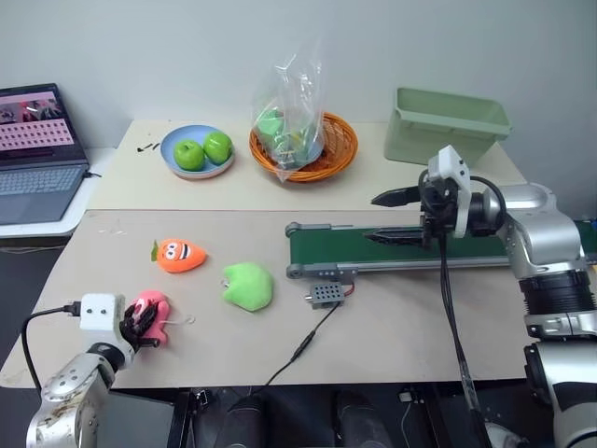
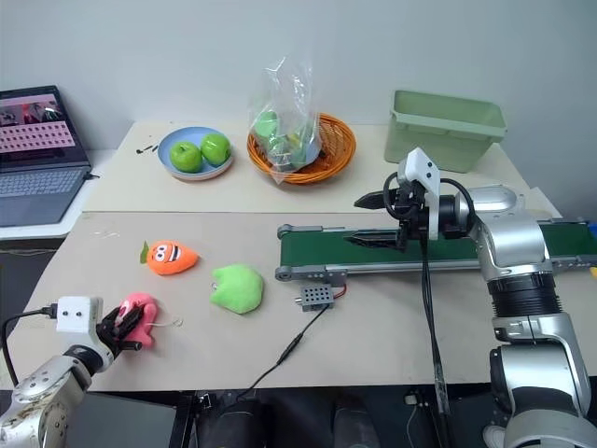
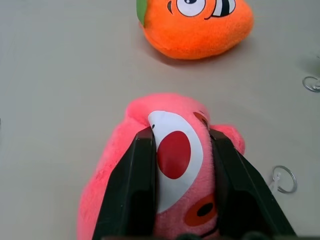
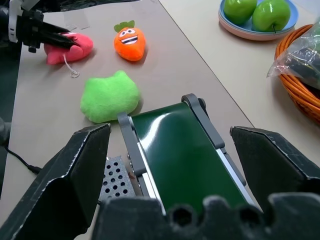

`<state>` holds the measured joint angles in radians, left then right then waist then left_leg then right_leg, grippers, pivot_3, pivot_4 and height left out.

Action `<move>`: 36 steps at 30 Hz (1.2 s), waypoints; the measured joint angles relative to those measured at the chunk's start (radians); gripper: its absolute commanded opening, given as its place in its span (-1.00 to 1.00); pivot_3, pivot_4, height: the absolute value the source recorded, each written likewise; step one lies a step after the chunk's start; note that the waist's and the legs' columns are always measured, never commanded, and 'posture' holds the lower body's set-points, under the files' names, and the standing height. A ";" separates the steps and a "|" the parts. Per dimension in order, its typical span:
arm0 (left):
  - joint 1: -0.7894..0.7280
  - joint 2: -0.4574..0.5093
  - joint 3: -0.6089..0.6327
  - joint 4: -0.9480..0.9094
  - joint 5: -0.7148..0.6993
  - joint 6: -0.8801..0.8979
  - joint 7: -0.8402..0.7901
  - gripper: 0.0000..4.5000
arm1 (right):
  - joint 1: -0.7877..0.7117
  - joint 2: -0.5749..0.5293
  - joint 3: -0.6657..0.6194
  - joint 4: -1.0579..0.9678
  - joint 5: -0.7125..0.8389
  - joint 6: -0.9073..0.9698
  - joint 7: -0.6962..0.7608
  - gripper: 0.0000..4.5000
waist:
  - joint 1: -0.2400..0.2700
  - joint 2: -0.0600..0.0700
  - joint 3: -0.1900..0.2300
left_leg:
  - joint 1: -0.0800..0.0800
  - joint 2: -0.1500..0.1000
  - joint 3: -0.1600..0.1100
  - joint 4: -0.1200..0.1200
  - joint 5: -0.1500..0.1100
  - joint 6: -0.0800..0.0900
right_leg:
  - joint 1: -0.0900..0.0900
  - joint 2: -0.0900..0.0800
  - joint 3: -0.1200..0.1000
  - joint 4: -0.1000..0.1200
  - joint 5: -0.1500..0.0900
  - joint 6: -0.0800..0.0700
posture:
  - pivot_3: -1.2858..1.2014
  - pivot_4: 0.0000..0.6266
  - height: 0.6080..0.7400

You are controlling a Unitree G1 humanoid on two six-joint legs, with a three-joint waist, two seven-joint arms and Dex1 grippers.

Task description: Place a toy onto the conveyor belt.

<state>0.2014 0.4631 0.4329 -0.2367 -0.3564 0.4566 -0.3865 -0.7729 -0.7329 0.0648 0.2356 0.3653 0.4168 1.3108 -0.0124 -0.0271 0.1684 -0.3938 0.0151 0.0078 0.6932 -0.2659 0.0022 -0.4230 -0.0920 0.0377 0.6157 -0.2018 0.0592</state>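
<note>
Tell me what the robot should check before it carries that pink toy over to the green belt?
1. Left hand shut on the pink toy: ok.
2. Toy lifted off the table: not ok, it looks to be resting there.
3. Belt surface free: ok.
4. Right hand out of the way: not ok, it hovers open above the belt.
5. Green plush lies toward the belt: cannot tell if the path clears it.
</note>
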 measured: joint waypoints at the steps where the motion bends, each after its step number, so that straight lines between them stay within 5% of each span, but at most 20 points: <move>1: -0.004 0.005 0.010 -0.012 -0.001 0.000 0.000 -0.40 | 0.000 0.000 0.000 0.000 0.000 0.000 -0.001 1.00 | -0.001 0.000 0.000 | 0.000 0.000 0.000 0.000 0.000 0.000 | 0.000 0.000 0.000 0.000 0.000 0.000 | 0.03 -0.52 1.00; 4: -0.032 0.064 0.013 -0.070 -0.023 0.001 -0.048 -0.40 | 0.002 -0.002 -0.001 0.000 -0.001 -0.001 -0.005 1.00 | 0.000 -0.001 0.000 | -0.002 0.000 0.000 0.000 0.000 0.000 | -0.001 0.000 -0.001 0.000 0.000 0.000 | 0.03 -0.52 1.00; 11: -0.361 0.215 -0.099 -0.140 -0.043 0.048 -0.133 -0.40 | 0.025 -0.003 -0.011 -0.032 0.000 -0.002 -0.034 1.00 | 0.009 0.000 0.000 | -0.003 -0.001 0.000 0.000 0.000 0.000 | 0.000 0.000 -0.001 -0.002 0.001 0.000 | 0.03 -0.52 1.00; 18: -0.701 0.211 -0.401 0.119 0.016 0.007 -0.333 -0.40 | 0.099 -0.008 -0.042 -0.118 0.015 0.027 -0.076 1.00 | -0.001 -0.001 0.000 | -0.005 -0.001 -0.001 0.000 0.000 0.000 | -0.002 0.001 -0.002 -0.002 0.001 0.000 | 0.03 -0.52 1.00; 26: -0.944 0.083 -0.574 0.414 0.110 -0.127 -0.489 -0.40 | 0.162 -0.030 -0.094 -0.209 0.051 0.069 -0.122 1.00 | 0.002 -0.001 0.000 | -0.006 -0.001 -0.001 0.001 0.000 0.000 | -0.001 0.001 -0.002 -0.003 0.001 0.000 | 0.03 -0.52 1.00; 36: -1.148 -0.157 -0.593 0.631 0.107 -0.065 -0.500 -0.40 | 0.243 -0.047 -0.134 -0.296 0.072 0.107 -0.183 1.00 | -0.001 -0.001 0.001 | -0.007 -0.002 -0.002 0.002 0.000 0.001 | -0.001 0.001 -0.002 -0.003 0.002 0.002 | 0.03 -0.52 1.00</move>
<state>-0.9468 0.3061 -0.1603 0.3938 -0.2489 0.3916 -0.8869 -0.5303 -0.7795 -0.0691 -0.0607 0.4375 0.5241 1.1276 -0.0133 -0.0282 0.1691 -0.4008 0.0134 0.0062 0.6955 -0.2661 0.0033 -0.4243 -0.0911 0.0359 0.6130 -0.2001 0.0609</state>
